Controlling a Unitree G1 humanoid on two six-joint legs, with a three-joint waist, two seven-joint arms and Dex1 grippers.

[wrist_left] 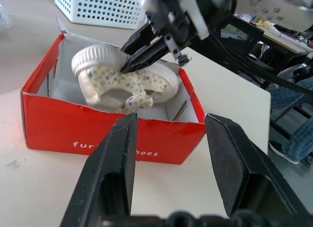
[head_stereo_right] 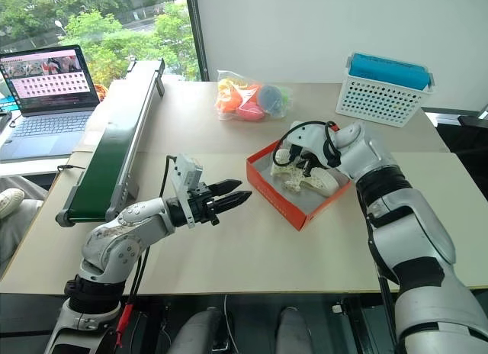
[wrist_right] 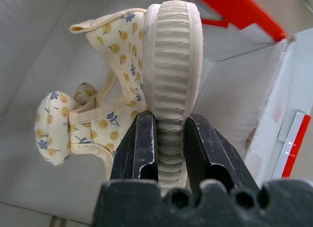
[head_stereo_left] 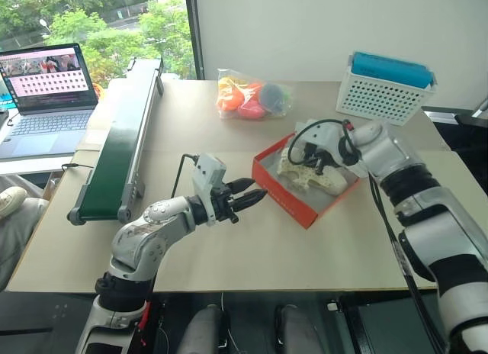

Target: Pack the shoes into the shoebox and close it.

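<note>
R gripper (wrist_right: 168,153) is clamping shoe (wrist_left: 124,80) by its ribbed sole edge inside shoebox (wrist_left: 110,134); light, soft upper, sole looking firmest hold. L gripper (head_stereo_left: 248,199) is hovering near-left, fingers apart.

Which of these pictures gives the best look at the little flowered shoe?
The right wrist view: the shoe sits close up, showing its ribbed sole and flower print, pinched by the right tool. The left wrist view shows it inside the box; the eye views show it small.
</note>
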